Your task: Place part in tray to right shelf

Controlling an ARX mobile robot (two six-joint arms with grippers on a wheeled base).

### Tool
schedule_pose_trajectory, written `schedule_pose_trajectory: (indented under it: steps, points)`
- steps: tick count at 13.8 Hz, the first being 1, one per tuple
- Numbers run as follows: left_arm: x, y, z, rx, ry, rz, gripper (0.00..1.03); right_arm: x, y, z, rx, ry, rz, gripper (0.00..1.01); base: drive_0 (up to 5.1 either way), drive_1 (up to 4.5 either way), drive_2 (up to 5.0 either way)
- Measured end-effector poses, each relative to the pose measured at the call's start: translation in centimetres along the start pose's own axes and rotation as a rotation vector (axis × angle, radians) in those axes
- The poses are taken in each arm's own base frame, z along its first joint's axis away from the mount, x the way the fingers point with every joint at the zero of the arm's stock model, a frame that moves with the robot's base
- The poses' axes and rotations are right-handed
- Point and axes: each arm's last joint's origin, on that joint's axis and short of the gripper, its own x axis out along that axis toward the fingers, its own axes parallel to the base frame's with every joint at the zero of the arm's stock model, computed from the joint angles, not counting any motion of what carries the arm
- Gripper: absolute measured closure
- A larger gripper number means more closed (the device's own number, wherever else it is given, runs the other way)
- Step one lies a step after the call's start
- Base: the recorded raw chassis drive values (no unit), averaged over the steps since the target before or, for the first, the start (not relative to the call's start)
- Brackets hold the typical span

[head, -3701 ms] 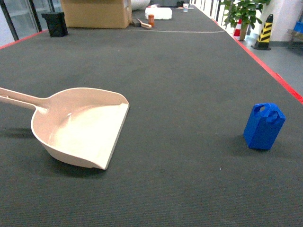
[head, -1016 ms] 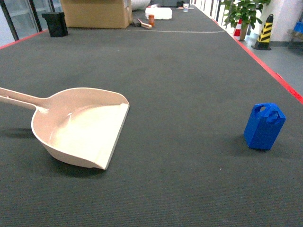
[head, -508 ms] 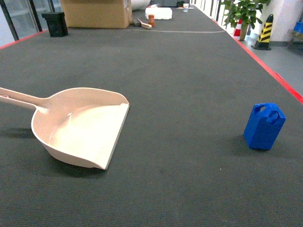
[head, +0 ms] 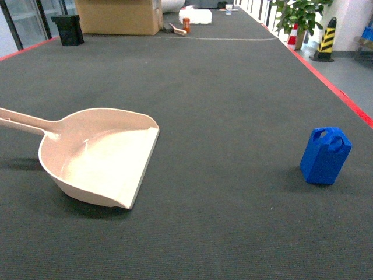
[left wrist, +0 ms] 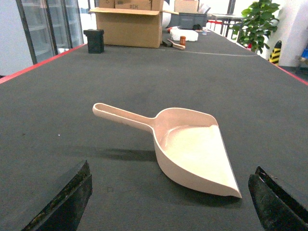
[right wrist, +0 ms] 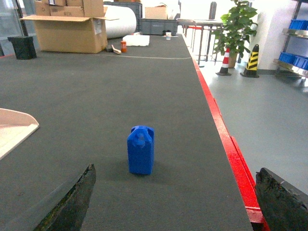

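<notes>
1. One part [head: 325, 156] stands upright at the right edge of the head view, on the dark grey tabletop [head: 233, 87]. One tray [head: 99, 156] lies at the left of that frame, its handle running off the left edge and its wide lip turned toward the part. The two are well apart, with bare mat between them.
2. At the top of the head view stand one cardboard box [head: 119, 16], one black bin [head: 68, 29], one white block [head: 195, 16] and one small orange container [head: 186, 24], all far from the task's things. A potted plant [head: 300, 14] and a yellow-and-black post [head: 324, 39] stand on the floor past the red border at upper right.
3. Neither arm shows in the head view. The left tool [left wrist: 168, 202] appears only in the left wrist view, its two dark fingers at the lower corners, spread wide and holding nothing, with the whole tray and its straight handle ahead.
4. The right tool [right wrist: 178, 202] appears only in the right wrist view, likewise spread wide and holding nothing, the part centred ahead and a corner of the tray's lip at the left edge.
5. The right wrist view shows most clearly a steel shelf [right wrist: 293, 33] with blue crates at upper right, and a red-and-white cone [right wrist: 224, 61].
</notes>
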Motion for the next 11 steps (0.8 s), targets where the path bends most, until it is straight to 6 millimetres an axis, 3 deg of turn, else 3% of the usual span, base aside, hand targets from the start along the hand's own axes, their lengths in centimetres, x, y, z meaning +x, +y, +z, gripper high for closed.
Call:
schedule_pose_trajectory:
  steps: [2,4,6,8,11]
  points:
    - [0.2,-0.4,-0.3,-0.082,0.192,0.136,0.05,0.0,0.0,0.0,0.000,0.000,0.000,0.03,0.0,0.00,0.0]
    - [1.1,-0.2,-0.1,-0.288,0.169,0.177,0.05,0.0,0.0,0.0,0.000,0.001,0.000,0.03,0.0,0.00,0.0]
    - [4.2,-0.2,0.6,-0.567,0.153,0.056,0.05,0.0,0.0,0.0,0.000,0.000,0.000,0.03,0.0,0.00,0.0]
    - [8.2,0.4,0.7,-0.712,0.143,0.029,0.05,0.0,0.0,0.0,0.000,0.000,0.000,0.03,0.0,0.00,0.0]
    - [13.7,1.3,-1.5,-0.813,0.190,0.002,0.05,0.0,0.0,0.0,0.000,0.000,0.000,0.03,0.0,0.00,0.0]
